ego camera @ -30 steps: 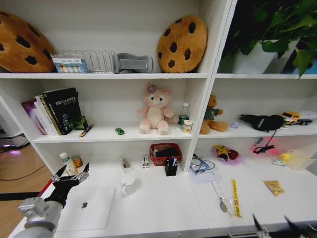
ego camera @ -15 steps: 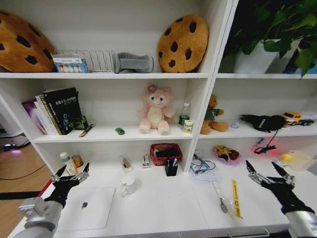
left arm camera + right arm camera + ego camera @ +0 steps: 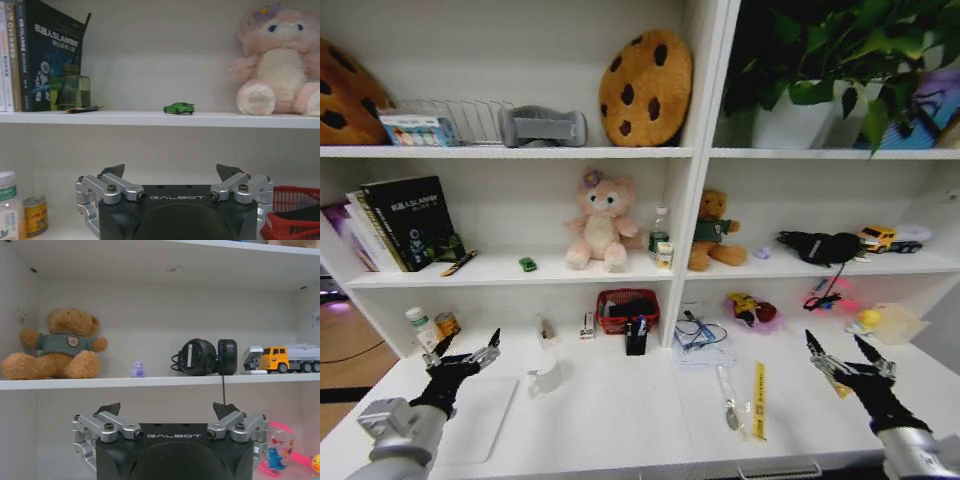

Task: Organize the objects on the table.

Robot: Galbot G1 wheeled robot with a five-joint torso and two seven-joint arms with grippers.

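Head view: the left pincer (image 3: 463,357) hovers at lower left over the counter (image 3: 620,410), its fingers spread, well above the silver laptop (image 3: 470,418). The white mug (image 3: 547,375) stands right of it, two small bottles (image 3: 430,327) behind. The right pincer (image 3: 844,358) hangs at lower right, fingers apart and holding nothing.

Left wrist view: the fingers stand wide; the green toy car (image 3: 178,108) sits mid-frame on the shelf.

Right wrist view: the fingers are wide apart, facing the shelf.

Best to pick one small item, centre it between the fingers, then descend slowly.
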